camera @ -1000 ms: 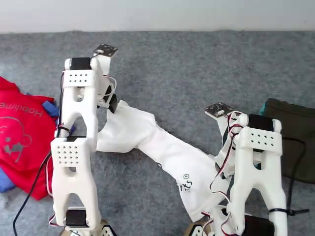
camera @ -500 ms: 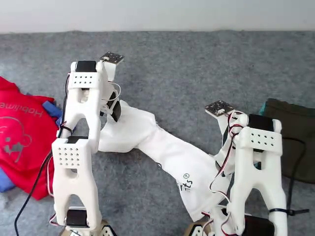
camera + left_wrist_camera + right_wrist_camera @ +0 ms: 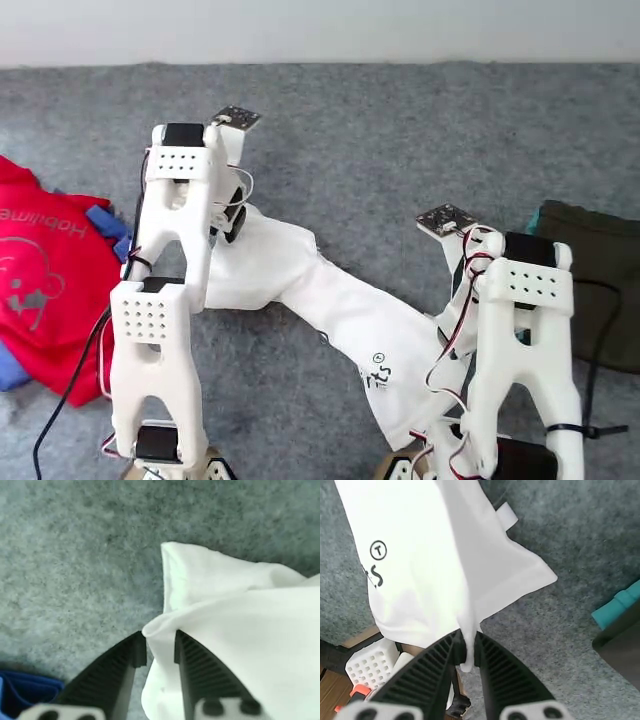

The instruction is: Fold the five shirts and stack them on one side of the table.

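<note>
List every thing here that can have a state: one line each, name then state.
white shirt: unfolded, stretched between both grippers.
left gripper: partly open, closing on white shirt.
right gripper: shut on white shirt.
red shirt: unfolded, crumpled, lying over the blue shirt.
blue shirt: mostly covered by red shirt.
dark shirt: lying flat, apparently folded.

The white shirt [image 3: 340, 310], between the open fingers of the black left gripper [image 3: 159, 641] and pinched by the black right gripper [image 3: 467, 640], carries a small black print. Outboard of the left gripper: red shirt [image 3: 45, 270] with pale lettering, over blue cloth [image 3: 100, 218]. The table [image 3: 400, 140] is mottled grey.
</note>
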### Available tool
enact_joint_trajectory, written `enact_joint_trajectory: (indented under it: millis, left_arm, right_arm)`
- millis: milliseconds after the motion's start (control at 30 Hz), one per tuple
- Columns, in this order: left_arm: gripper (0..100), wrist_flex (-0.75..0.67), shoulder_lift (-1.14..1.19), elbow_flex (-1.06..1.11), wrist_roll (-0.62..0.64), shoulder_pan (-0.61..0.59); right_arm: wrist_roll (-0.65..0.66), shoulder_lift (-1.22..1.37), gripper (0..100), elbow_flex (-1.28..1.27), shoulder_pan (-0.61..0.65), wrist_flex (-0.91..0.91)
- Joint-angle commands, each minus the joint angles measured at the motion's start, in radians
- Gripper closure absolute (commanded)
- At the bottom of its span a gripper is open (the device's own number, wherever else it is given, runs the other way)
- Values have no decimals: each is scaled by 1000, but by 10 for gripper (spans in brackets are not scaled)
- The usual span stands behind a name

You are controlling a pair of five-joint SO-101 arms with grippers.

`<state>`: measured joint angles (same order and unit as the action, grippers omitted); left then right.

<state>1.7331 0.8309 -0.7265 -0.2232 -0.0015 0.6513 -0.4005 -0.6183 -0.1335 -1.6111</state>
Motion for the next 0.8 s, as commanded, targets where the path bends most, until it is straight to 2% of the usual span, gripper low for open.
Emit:
enact_joint_trajectory:
  millis: [0,167,300,433,767]
  left_arm:
    - [903,20,-72,-4,-5,21]
    - [905,20,-72,-4,-5,38]
    - [977,20,-72,-4,-5,46]
    - [987,21,-92,-8,-5,49]
    - [987,21,-359,-5,-3,60]
  right_arm:
    - [2,-30,990,6,-5,10]
    - [2,-30,990,6,-5,8]
    - [0,-30,990,6,-7,7]
    - [0,-30,990,6,-10,5]
    - [0,-30,990,6,-7,4]
